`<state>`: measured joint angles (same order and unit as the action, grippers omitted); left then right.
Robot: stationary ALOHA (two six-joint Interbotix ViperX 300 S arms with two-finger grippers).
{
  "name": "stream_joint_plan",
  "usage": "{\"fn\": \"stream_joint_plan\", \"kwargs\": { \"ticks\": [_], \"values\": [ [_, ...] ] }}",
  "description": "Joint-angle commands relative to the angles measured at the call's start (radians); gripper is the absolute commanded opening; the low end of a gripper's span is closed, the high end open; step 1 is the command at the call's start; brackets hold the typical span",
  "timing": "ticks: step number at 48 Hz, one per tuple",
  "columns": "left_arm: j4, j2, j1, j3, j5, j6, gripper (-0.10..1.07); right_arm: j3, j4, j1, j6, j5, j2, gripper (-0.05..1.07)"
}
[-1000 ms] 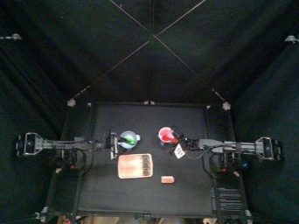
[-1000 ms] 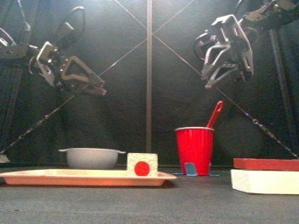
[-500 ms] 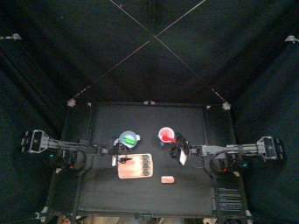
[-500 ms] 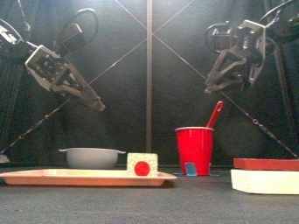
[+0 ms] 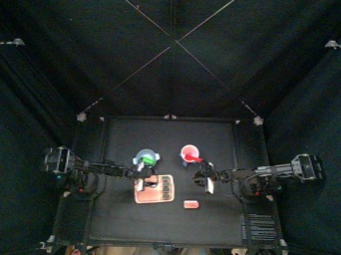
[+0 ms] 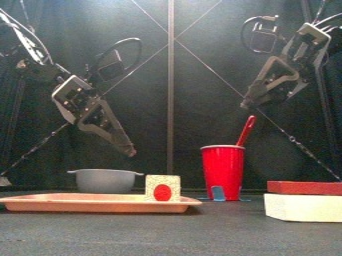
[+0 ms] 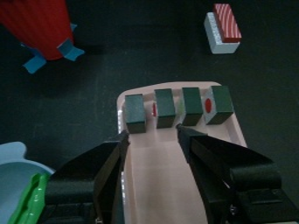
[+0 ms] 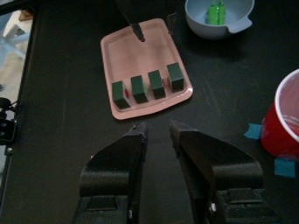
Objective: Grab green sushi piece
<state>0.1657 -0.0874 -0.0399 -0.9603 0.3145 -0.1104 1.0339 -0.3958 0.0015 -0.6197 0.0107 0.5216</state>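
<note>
- Bright green sushi piece (image 8: 216, 12) lying inside a pale grey round bowl (image 8: 239, 19), not on the tray; seen from above as a green spot (image 5: 147, 156) left of the table's middle, just behind the tray
- Left gripper (image 7: 156, 138) hanging above the near end of a flat pink rectangular tray (image 7: 158, 188), jaws spread wide, nothing between them
- In the front view, left gripper (image 6: 123, 145) tilted down and inward, in the air above the bowl (image 6: 104, 180), touching nothing
- Right gripper (image 8: 156, 131) up over bare black table (image 8: 70, 157), jaws only a narrow gap apart and empty; high at the right in the front view (image 6: 257, 98)
- Four dark-topped, white-sided blocks (image 7: 173, 103) in a row across the tray, one marked with a red spot (image 7: 208, 103)
- Red plastic cup (image 6: 223, 172) upright near the table's middle with a red utensil (image 6: 246, 130) leaning out of it, right of the bowl
- Small red-and-white block (image 7: 225, 26) alone on the table, apart from the tray
- That same block, white with a red top (image 6: 305, 200), at the right edge of the front view
</note>
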Motion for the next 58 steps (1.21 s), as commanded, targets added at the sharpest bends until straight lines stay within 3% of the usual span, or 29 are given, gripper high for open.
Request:
{"fn": "stream_joint_plan", "kwargs": {
  "ticks": [1, 15, 38, 58],
  "values": [
    [-0.006, 0.012, -0.002, 0.038, 0.003, 0.002, 0.85, 0.003, 0.006, 0.0, -0.003, 0.009, 0.006, 0.69],
    [-0.006, 0.066, -0.006, 0.087, -0.012, 0.002, 0.85, 0.046, 0.026, 0.003, -0.003, 0.097, -0.005, 0.69],
    [-0.002, 0.149, -0.015, 0.146, -0.061, 0.003, 0.85, 0.049, 0.028, 0.008, -0.003, 0.137, -0.035, 0.69],
    [-0.002, 0.163, -0.051, 0.16, -0.061, 0.003, 0.85, 0.046, 0.028, 0.008, -0.003, 0.137, -0.051, 0.69]
  ]
}}
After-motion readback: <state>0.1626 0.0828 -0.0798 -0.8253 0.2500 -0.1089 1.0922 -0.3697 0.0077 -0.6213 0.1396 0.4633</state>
